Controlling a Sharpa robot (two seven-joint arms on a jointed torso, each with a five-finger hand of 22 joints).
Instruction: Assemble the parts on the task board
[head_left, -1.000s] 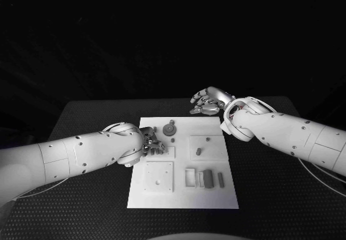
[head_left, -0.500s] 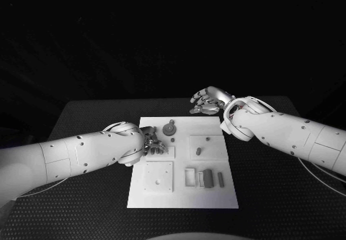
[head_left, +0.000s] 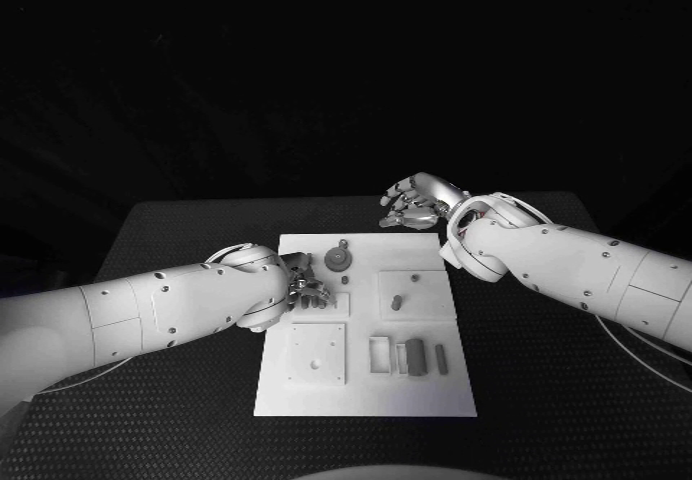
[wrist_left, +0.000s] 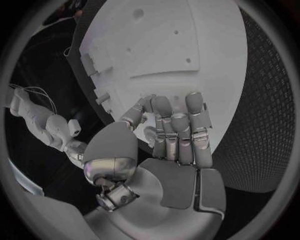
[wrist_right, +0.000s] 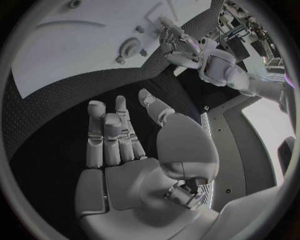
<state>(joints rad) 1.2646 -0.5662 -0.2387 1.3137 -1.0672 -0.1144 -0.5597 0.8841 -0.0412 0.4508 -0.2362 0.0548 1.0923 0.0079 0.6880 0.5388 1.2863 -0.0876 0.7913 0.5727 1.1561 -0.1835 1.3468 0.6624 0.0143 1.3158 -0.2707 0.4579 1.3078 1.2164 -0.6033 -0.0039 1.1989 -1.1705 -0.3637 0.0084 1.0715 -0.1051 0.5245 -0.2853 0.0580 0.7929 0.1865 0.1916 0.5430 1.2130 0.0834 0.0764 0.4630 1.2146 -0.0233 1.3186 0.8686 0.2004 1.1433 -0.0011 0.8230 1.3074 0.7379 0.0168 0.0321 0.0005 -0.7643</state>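
Observation:
The white task board (head_left: 368, 390) lies in the middle of the table. Grey parts are on it: a round gear-like part (head_left: 338, 260) at the far end, a short peg (head_left: 395, 300) on a raised square, and upright blocks (head_left: 415, 356) beside an open frame (head_left: 381, 353). My left hand (head_left: 306, 290) is over the board's left edge, fingers bent down to the surface. In the left wrist view its fingers (wrist_left: 172, 125) lie close together over the board (wrist_left: 162, 45), thumb near them; I cannot make out anything held. My right hand (head_left: 418, 205) hovers beyond the board's far edge, holding nothing, fingers apart (wrist_right: 106, 135).
A square plate (head_left: 316, 352) with small holes occupies the board's near left. Black table (head_left: 173, 250) surrounds the board on all sides. The right wrist view looks across the board (wrist_right: 75, 45) to the round part (wrist_right: 130, 47) and my left hand (wrist_right: 172, 40).

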